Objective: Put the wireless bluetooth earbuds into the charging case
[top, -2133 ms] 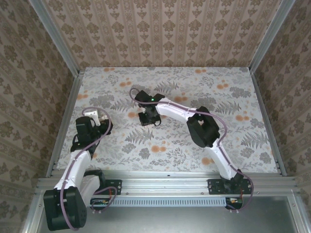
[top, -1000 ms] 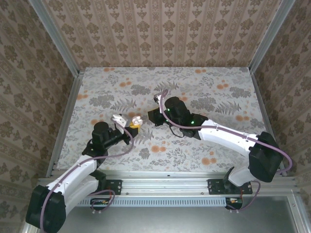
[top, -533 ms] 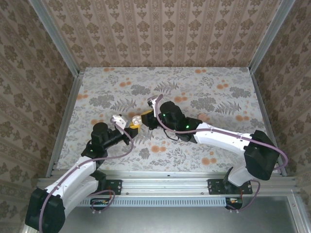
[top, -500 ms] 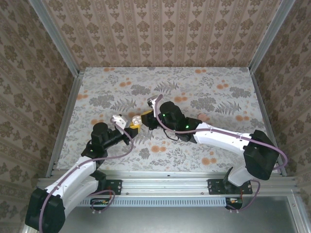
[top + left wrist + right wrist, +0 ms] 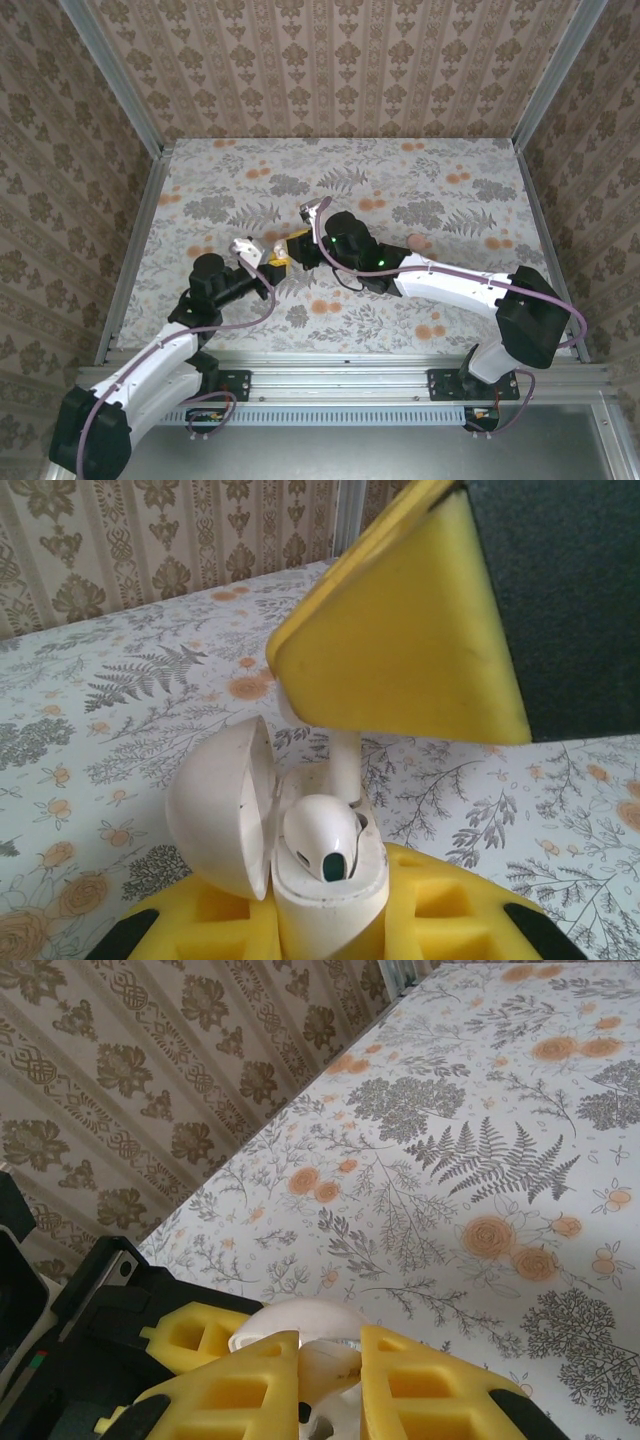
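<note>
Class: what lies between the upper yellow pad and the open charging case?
In the left wrist view, a white earbud, stem downward, spans from pad to case.

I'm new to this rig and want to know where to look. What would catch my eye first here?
The open white case stands out, clamped in the left gripper, with one earbud already seated in it. Just above, the right gripper pinches a second earbud between bright yellow pads, its stem pointing down at the case. Both arms meet left of centre on the floral table.
</note>
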`<move>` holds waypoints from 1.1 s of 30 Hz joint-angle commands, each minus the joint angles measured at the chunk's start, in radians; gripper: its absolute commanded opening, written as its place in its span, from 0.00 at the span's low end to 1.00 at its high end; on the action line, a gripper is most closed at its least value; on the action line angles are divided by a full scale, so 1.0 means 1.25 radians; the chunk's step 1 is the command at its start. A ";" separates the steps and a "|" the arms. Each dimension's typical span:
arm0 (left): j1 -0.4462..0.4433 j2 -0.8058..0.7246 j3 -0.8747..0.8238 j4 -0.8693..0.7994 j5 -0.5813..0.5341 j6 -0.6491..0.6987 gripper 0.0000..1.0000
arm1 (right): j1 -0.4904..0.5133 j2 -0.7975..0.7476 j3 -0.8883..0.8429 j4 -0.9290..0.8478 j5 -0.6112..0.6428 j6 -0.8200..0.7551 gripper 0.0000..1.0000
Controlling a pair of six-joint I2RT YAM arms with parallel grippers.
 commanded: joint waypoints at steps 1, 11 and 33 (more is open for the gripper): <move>-0.002 -0.025 -0.008 0.016 -0.021 0.006 0.13 | 0.009 0.003 0.015 -0.007 -0.006 0.004 0.17; -0.003 -0.045 -0.011 0.019 -0.023 0.006 0.13 | 0.015 0.013 0.014 -0.016 0.000 0.012 0.17; -0.002 -0.057 0.000 0.017 -0.031 0.012 0.13 | 0.024 0.039 0.036 -0.087 0.060 0.009 0.17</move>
